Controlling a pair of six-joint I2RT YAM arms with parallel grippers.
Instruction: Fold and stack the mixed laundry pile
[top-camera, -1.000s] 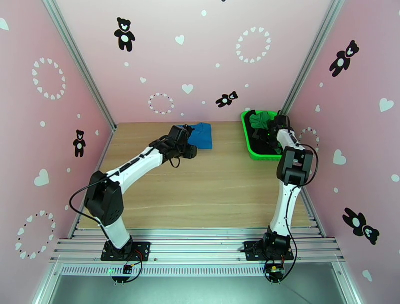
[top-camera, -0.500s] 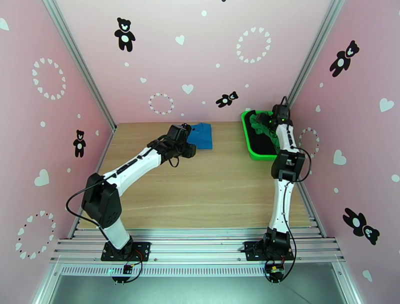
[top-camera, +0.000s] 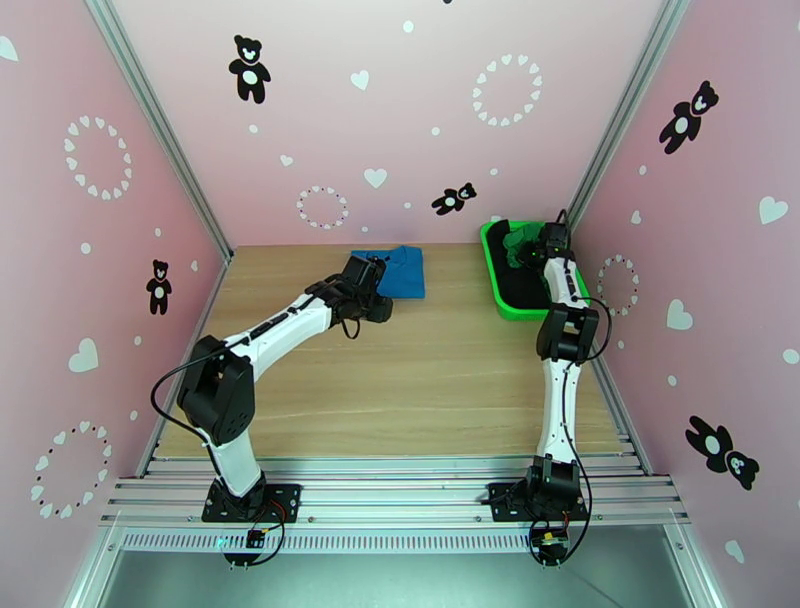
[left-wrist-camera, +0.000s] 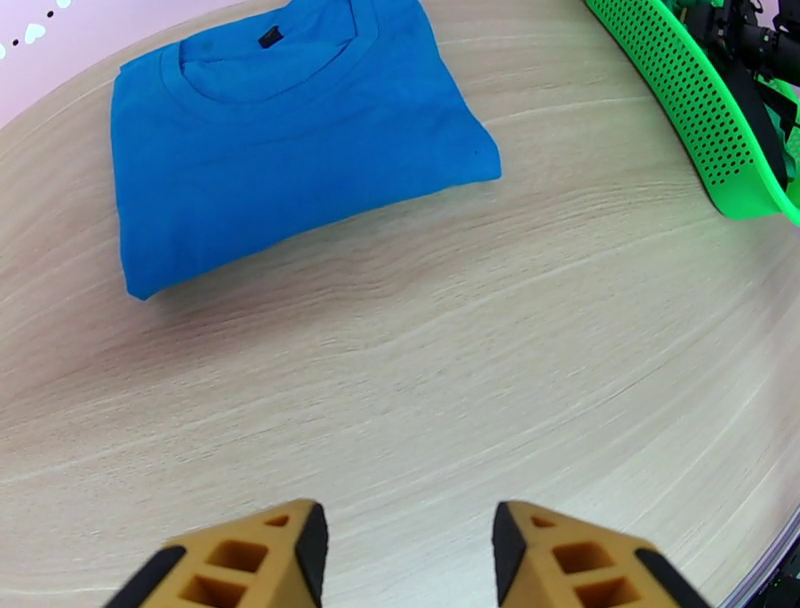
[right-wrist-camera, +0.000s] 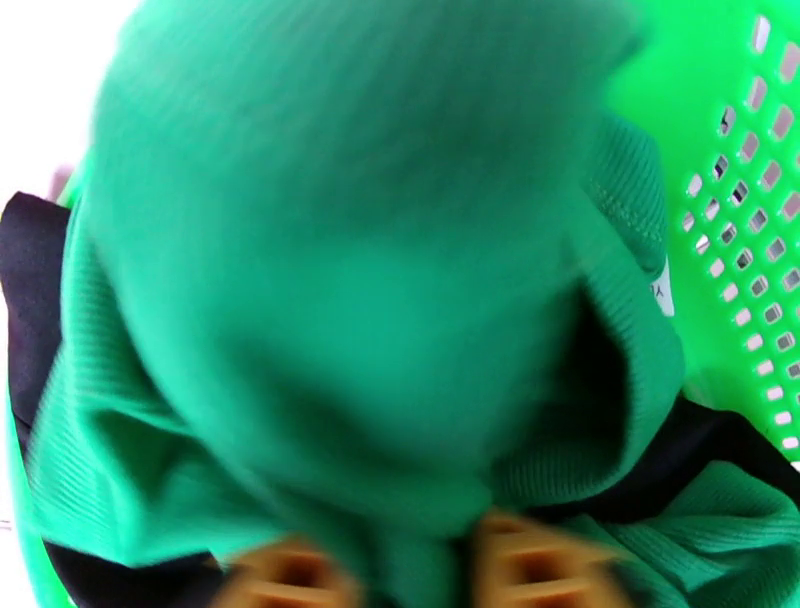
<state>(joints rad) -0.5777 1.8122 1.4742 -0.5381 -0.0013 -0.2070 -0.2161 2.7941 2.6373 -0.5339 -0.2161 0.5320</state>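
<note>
Right gripper (right-wrist-camera: 405, 565) has reached deeper into the two-o'clock basket (top-camera: 497, 285).
It now pinches the green garment (right-wrist-camera: 350, 300); left gripper (left-wrist-camera: 408, 545) stays open.

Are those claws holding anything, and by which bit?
The right gripper pinches the green garment by a bunched fold, in the basket. The left gripper is open, empty.

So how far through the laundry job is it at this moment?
About a third. Done: the blue T-shirt lies folded on the table. In hand: the right pincer is shut on the green garment inside the basket. Left: that one needs folding and stacking, and the black garment lies in the basket with it. The left pincer is open over bare wood, holding nothing.
</note>
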